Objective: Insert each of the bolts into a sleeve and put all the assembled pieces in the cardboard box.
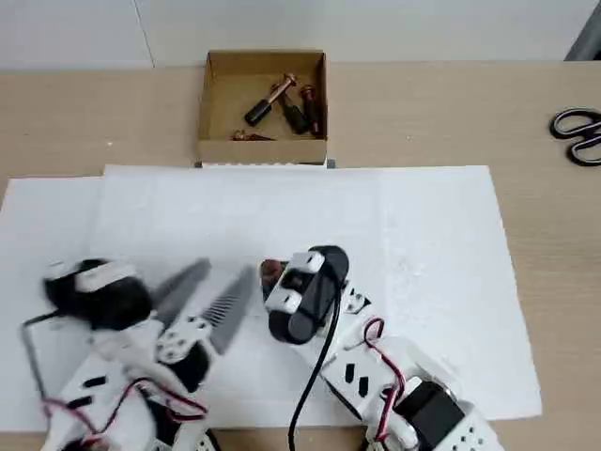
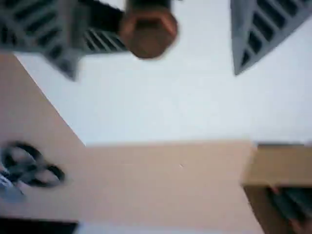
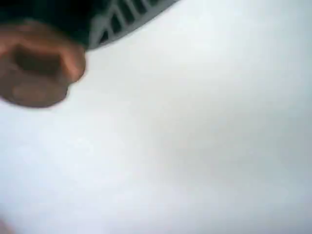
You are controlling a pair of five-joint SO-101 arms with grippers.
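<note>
My two arms sit at the bottom edge of the high view, left one in the lower left corner, right one in the lower right. My left pincer (image 1: 231,268) points up and to the right over the white paper (image 1: 423,244), its two grey ribbed fingers (image 1: 183,284) spread wide with nothing between them. Just to its right, near the lower middle of the frame, my right pincer (image 1: 277,282) is mostly tucked under its own wrist and pinches a bolt (image 2: 148,29). The bolt's copper hex head faces my left wrist camera, something dark sits behind the head, and it lies close to my left pincer's fingertips without touching them. The paper covers the middle of the wooden table (image 1: 94,113). Beyond its far edge, at upper centre, stands the cardboard box (image 1: 263,150) with several dark and copper assembled pieces (image 1: 282,103) lying in it. A pair of scissors (image 1: 577,136) lies at the upper right edge, well apart from the box
</note>
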